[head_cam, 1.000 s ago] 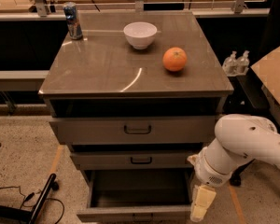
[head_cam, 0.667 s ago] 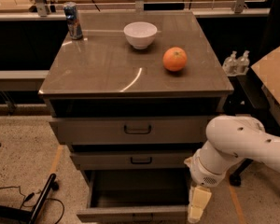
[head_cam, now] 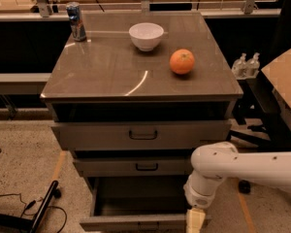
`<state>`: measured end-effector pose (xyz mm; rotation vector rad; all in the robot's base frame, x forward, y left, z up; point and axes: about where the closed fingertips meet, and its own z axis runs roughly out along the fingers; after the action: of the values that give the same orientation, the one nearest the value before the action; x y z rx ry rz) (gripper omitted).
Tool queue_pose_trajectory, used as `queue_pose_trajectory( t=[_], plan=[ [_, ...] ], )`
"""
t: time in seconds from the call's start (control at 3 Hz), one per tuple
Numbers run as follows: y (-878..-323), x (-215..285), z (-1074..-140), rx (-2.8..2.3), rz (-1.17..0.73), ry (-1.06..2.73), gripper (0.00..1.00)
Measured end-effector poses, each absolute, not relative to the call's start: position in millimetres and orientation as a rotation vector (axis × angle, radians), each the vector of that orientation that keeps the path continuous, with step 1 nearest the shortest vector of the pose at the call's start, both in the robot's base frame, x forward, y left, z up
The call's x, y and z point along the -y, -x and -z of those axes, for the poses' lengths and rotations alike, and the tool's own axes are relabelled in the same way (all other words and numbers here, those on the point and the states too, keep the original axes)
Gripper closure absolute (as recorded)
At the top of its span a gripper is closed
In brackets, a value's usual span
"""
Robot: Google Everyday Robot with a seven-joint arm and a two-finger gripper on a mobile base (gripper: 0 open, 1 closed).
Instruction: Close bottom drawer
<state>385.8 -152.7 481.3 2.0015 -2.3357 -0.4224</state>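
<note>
The bottom drawer (head_cam: pixel 136 222) is pulled out at the foot of the grey-brown cabinet; its low front runs along the lower frame edge and its dark inside shows behind it. My gripper (head_cam: pixel 195 221) hangs from the white arm (head_cam: pixel 242 166) at the drawer's right front corner, pointing down and cut off by the frame edge. Above it sit the mid-sized drawer front (head_cam: pixel 136 167) and the tall drawer front (head_cam: pixel 143 135), each with a dark bar handle.
On the cabinet top (head_cam: pixel 106 72) stand a white bowl (head_cam: pixel 146 36), an orange (head_cam: pixel 182 61) and a drink can (head_cam: pixel 76 21). Two bottles (head_cam: pixel 246 64) stand at the right beside a wooden table (head_cam: pixel 286 81). A black pole (head_cam: pixel 41 212) and cables lie on the floor at left.
The arm and gripper have shifted left and down toward the bottom drawer's right front corner. The drawer stands open as before.
</note>
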Motion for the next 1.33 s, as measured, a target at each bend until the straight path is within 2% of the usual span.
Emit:
queue_pose_trajectory(
  t=[0.67, 1.33],
  plan=[
    [-357.6, 170.1, -363.4, 2.343, 0.384, -2.048, 0.00],
    [-356.9, 172.3, -352.7, 2.330, 0.438, -2.057, 0.00]
  ],
)
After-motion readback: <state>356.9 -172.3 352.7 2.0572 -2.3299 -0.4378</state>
